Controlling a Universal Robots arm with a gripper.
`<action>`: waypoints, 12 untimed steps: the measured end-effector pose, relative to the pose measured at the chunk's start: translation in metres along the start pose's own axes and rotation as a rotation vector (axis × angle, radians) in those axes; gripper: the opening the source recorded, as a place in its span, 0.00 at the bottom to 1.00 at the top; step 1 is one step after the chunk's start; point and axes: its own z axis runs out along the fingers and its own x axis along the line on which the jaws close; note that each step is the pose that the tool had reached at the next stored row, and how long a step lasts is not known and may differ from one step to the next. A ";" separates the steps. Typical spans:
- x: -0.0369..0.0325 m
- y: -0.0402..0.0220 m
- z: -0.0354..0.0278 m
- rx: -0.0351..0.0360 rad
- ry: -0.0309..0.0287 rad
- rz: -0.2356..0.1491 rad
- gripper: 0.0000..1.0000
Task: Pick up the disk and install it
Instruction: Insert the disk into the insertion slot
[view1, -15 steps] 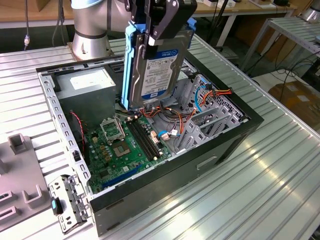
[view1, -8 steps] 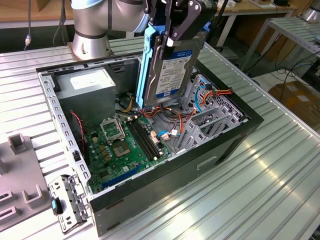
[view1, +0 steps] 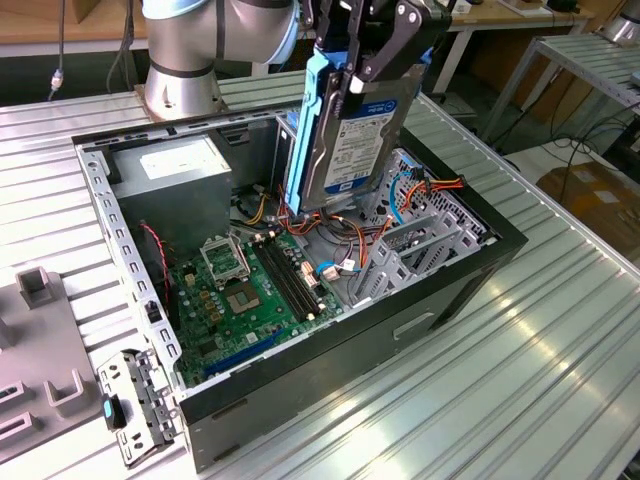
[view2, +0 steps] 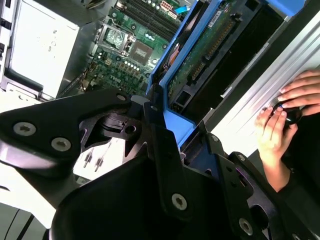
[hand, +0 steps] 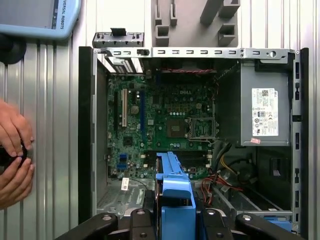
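In the exterior view, the gripper (view1: 362, 62) hangs over an open computer case (view1: 470, 262) that lies on a ribbed metal table (view1: 520, 390). Its jaws are clamped on the upper end of the disk (view1: 352, 140). The disk stands nearly on end, its label facing the exterior view's right and a blue rail along its edge. Its lower end is just above the tangle of cables (view1: 335, 232), between the grey power supply (view1: 175, 190) and the drive cage (view1: 415, 250). The green motherboard (view1: 245, 290) lies on the case floor. In the second wrist view, the black gripper links close around the blue rail, and the disk's circuit-board side (view2: 200, 55) shows above the motherboard. A person's hands (view2: 282, 112) rest at the table edge. In the first wrist view, looking straight down into the case, the disk's blue rail (hand: 175, 187) sits pinched between the fingers (hand: 142, 220), over the motherboard's near edge, with the hands on the table beside the case.
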 end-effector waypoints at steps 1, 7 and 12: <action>0.0000 -0.0016 0.0002 0.0000 -0.0001 0.000 0.37; 0.0000 -0.0135 0.0010 0.0000 0.0001 0.000 0.37; 0.0051 -0.0175 0.0029 0.0000 0.0001 0.000 0.37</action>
